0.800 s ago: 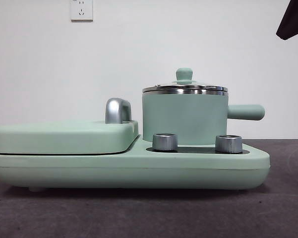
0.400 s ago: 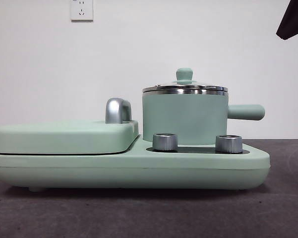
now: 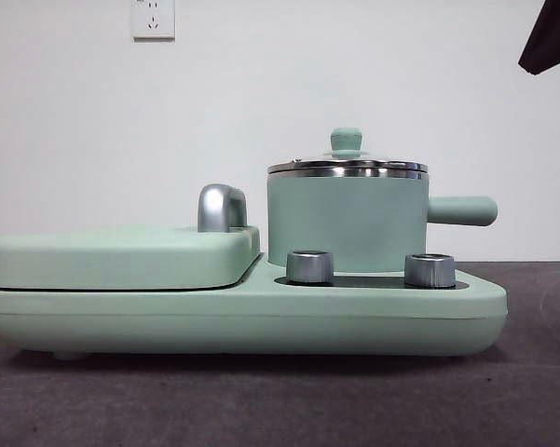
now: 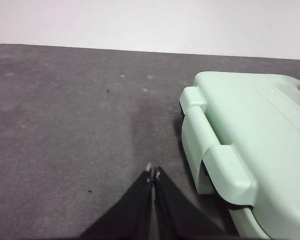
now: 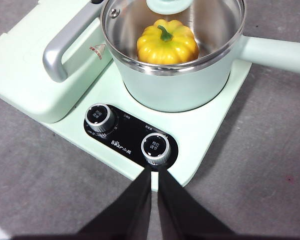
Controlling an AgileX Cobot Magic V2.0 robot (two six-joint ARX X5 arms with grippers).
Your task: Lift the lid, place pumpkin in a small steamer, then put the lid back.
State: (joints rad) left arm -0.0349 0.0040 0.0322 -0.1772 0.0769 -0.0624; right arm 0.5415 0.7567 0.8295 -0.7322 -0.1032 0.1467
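The small mint-green steamer (image 3: pixel 345 222) stands on the appliance base with its side handle (image 3: pixel 461 210) pointing right. The glass lid (image 3: pixel 347 166) with its mint knob (image 3: pixel 346 141) sits on the steamer. In the right wrist view the yellow pumpkin (image 5: pixel 167 42) lies inside the steamer (image 5: pixel 182 82) under the lid (image 5: pixel 224 37). My right gripper (image 5: pixel 153 171) is shut and empty, above the base's front edge near the knobs. My left gripper (image 4: pixel 152 173) is shut and empty over the bare table, left of the appliance. A black arm tip (image 3: pixel 552 37) shows at the top right corner.
The wide mint appliance base (image 3: pixel 242 312) has two silver knobs (image 3: pixel 309 266) (image 3: pixel 430 270) and a flat hinged cover (image 3: pixel 121 256) with a chrome handle (image 3: pixel 221 207). The cover's hinge end (image 4: pixel 224 165) is close beside my left gripper. Grey table (image 3: pixel 261 400) and white wall surround it.
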